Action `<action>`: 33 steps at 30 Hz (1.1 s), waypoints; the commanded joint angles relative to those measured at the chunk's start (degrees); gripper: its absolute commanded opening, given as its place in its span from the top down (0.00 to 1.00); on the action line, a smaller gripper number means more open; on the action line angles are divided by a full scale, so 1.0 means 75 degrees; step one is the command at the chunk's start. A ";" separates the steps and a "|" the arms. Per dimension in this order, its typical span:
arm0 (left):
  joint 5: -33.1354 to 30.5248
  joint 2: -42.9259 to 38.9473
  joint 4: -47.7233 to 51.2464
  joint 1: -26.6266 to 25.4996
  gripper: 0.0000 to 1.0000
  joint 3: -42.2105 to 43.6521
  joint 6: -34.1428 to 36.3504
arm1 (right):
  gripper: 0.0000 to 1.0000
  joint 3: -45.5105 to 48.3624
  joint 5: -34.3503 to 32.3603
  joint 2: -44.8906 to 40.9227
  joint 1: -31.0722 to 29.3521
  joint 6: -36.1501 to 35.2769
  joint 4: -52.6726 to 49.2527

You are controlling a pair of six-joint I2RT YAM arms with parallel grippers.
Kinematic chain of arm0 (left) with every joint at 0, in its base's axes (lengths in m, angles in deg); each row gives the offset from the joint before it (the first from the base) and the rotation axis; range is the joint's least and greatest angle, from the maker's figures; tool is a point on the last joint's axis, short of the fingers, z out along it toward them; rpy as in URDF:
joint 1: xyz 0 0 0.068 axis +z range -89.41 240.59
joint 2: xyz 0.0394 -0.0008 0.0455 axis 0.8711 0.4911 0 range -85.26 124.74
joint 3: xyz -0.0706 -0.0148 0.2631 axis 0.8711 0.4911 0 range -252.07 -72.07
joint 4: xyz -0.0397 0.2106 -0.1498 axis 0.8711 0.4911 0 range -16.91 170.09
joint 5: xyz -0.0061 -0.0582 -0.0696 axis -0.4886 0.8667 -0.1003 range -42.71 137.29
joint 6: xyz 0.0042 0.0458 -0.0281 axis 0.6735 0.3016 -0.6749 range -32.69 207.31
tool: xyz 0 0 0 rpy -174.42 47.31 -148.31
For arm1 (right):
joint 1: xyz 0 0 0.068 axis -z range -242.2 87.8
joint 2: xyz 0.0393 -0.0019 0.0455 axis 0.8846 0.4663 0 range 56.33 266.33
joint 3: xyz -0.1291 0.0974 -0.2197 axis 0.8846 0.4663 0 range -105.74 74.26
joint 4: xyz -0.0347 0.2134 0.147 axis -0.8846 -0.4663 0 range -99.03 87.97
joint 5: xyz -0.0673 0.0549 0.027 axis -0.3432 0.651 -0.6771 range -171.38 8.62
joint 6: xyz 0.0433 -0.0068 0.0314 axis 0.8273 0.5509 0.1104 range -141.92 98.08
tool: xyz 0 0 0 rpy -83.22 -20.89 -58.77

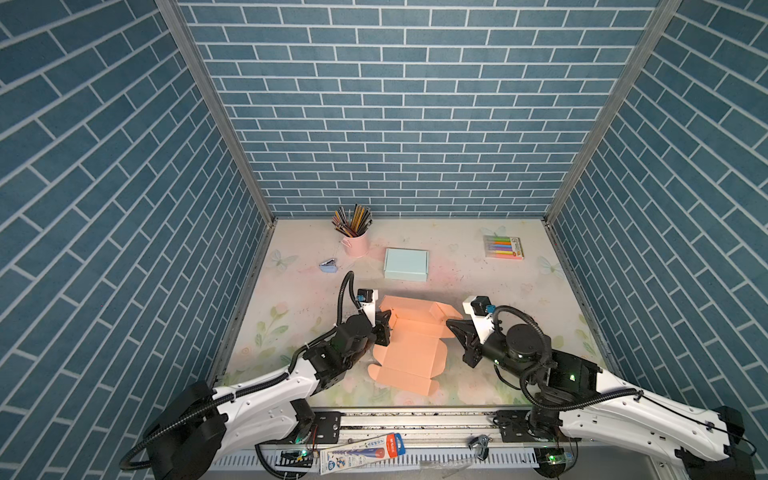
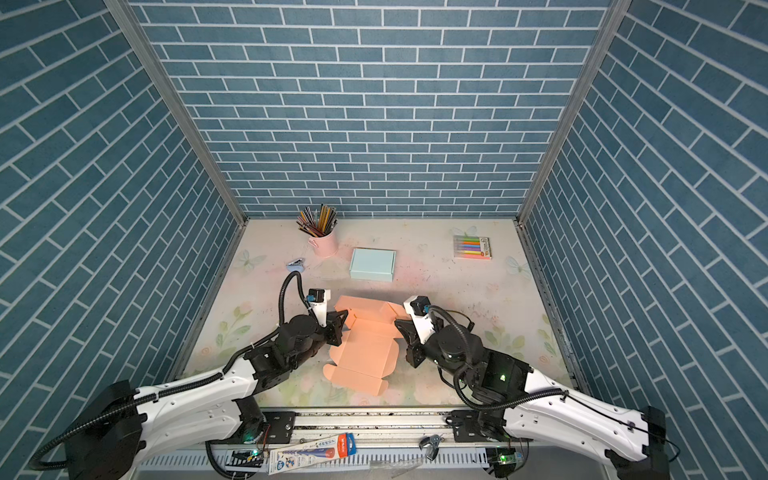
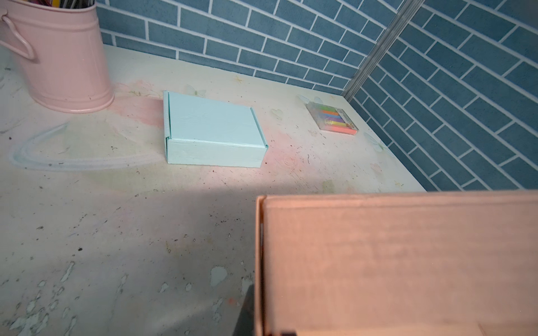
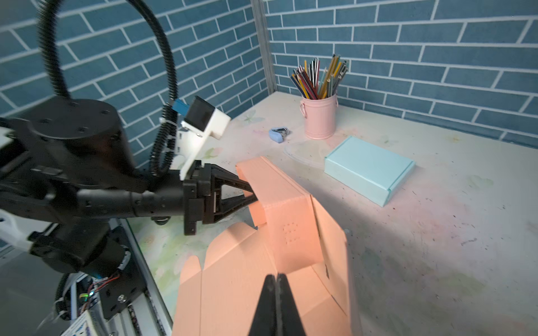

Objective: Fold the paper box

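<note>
The left gripper [image 4: 252, 194] had its jaws drawn nearly together, pinching the raised side wall of the orange paper box [image 4: 233, 291]. In the left wrist view that wall filled the lower right of the frame. The right gripper [image 4: 275, 279] had its jaws pressed together with nothing between them, its tips over the box's inner panel; whether they touched it could not be told. In both top views the box [image 1: 409, 349] was held up at lower centre over the table [image 1: 291, 299], between the two grippers, with its upper walls raised and its lower panel flat. Above it sat a closed light-blue box [image 1: 406, 264]. A pink bucket of pencils [image 1: 355, 243] and a small blue stapler [image 1: 329, 266] sat at upper left of the table. A marker pack [image 1: 503, 247] lay at upper right, well apart from the arms
</note>
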State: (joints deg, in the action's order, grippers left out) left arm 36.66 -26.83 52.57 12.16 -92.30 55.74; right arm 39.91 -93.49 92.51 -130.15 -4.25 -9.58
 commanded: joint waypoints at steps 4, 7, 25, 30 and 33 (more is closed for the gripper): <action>0.0608 -0.0540 -0.0007 0.0620 0.91 0.0255 -0.0376 | 1.00 0.0377 0.0306 -0.0638 -0.0044 -0.0262 0.0510; 0.1020 -0.0884 -0.0007 0.1058 0.91 0.0414 -0.0566 | 1.00 0.0572 0.0303 -0.0743 -0.0046 -0.0235 0.0599; 0.1973 -0.2120 0.0043 0.1755 0.91 0.0650 -0.1205 | 1.00 0.1878 0.0512 -0.0540 -0.0046 0.0222 0.3708; 0.2127 -0.2112 -0.0090 0.1746 0.91 0.0677 -0.1239 | 1.00 0.1911 0.0596 -0.0006 -0.0046 0.0394 0.4560; 0.2177 -0.2119 -0.0106 0.1752 0.90 0.0692 -0.1222 | 1.00 0.1863 0.0539 0.0256 -0.0046 0.0426 0.4682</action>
State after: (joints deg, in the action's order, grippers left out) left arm 52.15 -42.41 53.10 24.99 -88.06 47.23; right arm 54.19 -89.56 93.73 -130.19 -2.68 20.14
